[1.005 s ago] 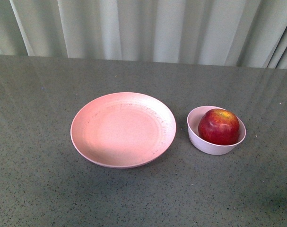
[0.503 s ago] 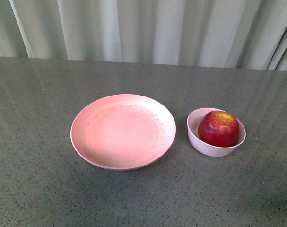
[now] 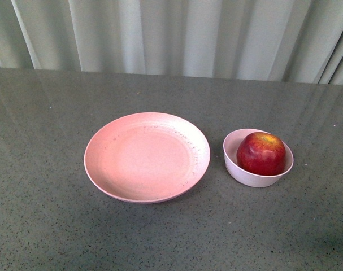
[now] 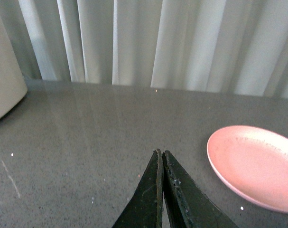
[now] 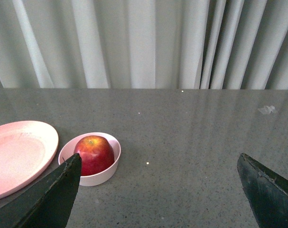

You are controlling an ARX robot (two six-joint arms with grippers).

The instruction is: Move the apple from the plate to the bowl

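Risk now is judged small: the apple (image 3: 261,153) is seated in the bowl (image 3: 237,167), the plate (image 3: 147,156) is left bare beside it, yet the light bowl could be knocked or tipped if either arm is swung low across the worktop (image 3: 58,226). The left claw (image 4: 161,190) is seen pressed together, the right claw (image 5: 158,190) spread wide and holding nothing. Glossy red skin is set against matte, faintly speckled pink ware and grey speckled stone
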